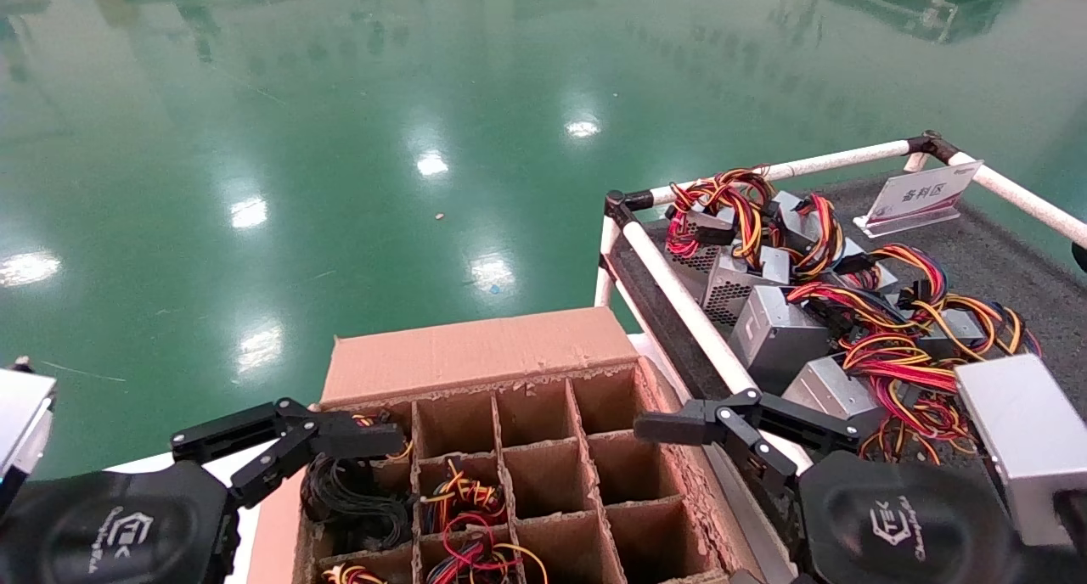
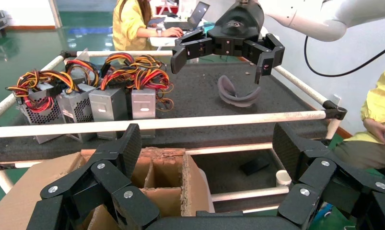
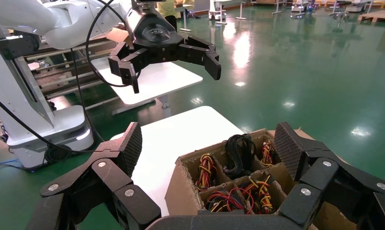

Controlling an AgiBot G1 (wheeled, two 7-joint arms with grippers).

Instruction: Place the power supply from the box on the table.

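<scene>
Left claw point(image 1: 289, 435) wide, empty, over box point(image 1: 475, 355) left edge. Right claw point(image 1: 722, 423) wide, empty, between box and surface point(image 1: 1002, 261). Power supplies point(image 1: 781, 334) piled on surface; wire bundles point(image 1: 463, 503) in near box cells.

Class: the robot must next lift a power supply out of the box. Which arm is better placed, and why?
Probably the left: its open left gripper hovers over the box cells holding wires, while the open right gripper sits by the table rail.
</scene>
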